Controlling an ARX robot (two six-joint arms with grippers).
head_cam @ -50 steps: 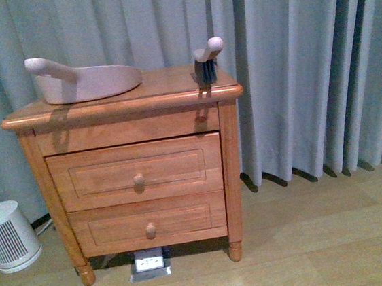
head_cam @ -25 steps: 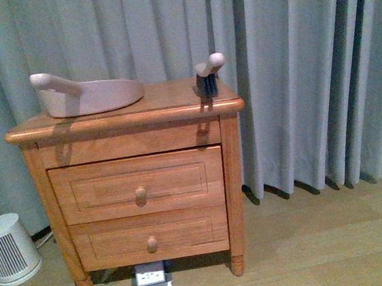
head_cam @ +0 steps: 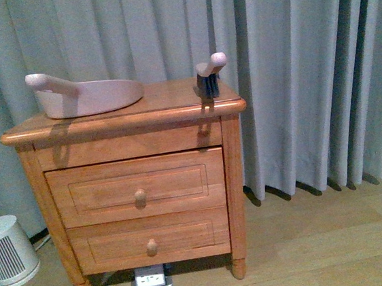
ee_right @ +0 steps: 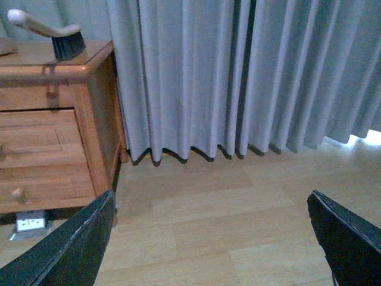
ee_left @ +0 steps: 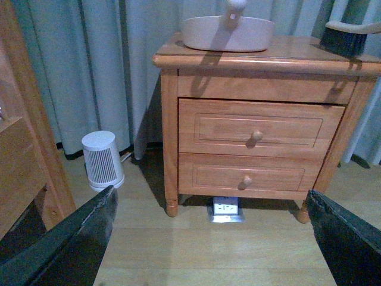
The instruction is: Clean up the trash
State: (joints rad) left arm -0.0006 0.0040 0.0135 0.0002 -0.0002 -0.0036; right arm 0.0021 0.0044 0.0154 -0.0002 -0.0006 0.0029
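Both claws gaped wide, gripping nothing! The left claw (ee_left: 211, 196) faced the wooden nightstand (ee_left: 256, 128), while the right claw (ee_right: 211, 199) hung above the wood floor (ee_right: 238, 226) beside the grey curtain (ee_right: 238, 77). Up on the surface (head_cam: 166, 98), the pink dustpan (head_cam: 94, 97) sat at the left, with the brush (head_cam: 208, 76) well apart near the right edge, bristles down. The trash? No view told where it lay.
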